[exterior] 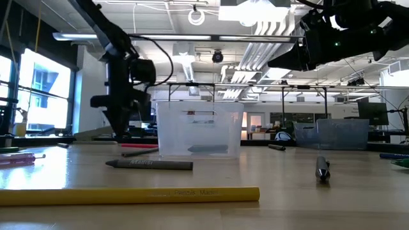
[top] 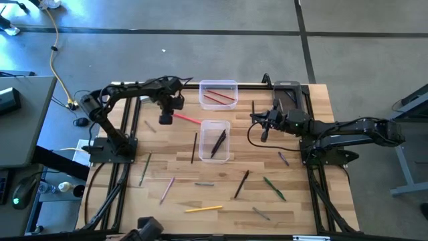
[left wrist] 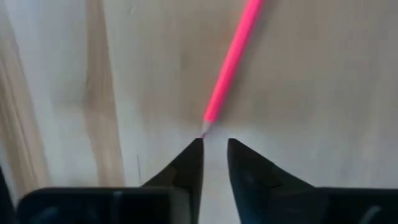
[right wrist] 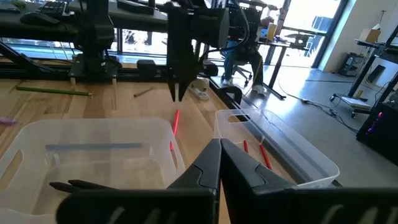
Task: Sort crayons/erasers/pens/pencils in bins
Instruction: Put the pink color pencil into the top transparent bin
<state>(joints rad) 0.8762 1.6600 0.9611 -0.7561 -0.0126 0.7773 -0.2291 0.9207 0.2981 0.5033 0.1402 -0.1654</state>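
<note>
A pink pencil (top: 187,118) lies flat on the wood table, left of the bins. My left gripper (top: 166,115) points down over the pencil's sharpened end (left wrist: 204,129), its fingers a narrow gap apart (left wrist: 214,149) and nothing between them. One clear bin (top: 219,94) holds red pencils. A second clear bin (top: 215,140) holds dark pens. The dark grey bin (top: 287,92) stands at the far right. My right gripper (top: 264,130) is shut (right wrist: 219,152) and empty, up in the air right of the nearer clear bin. My left gripper points down at the table. The pink pencil's sharpened tip (left wrist: 204,129) lies just beyond one fingertip (left wrist: 198,146), outside the gap. I cannot tell whether that finger touches it. The pencil lies flat on the table.
Loose items lie on the near half of the table: a yellow pencil (top: 204,209), a green pencil (top: 274,187), a black pen (top: 241,184), a grey crayon (top: 204,183), a pinkish pencil (top: 167,189) and a dark pencil (top: 194,147) beside the nearer bin.
</note>
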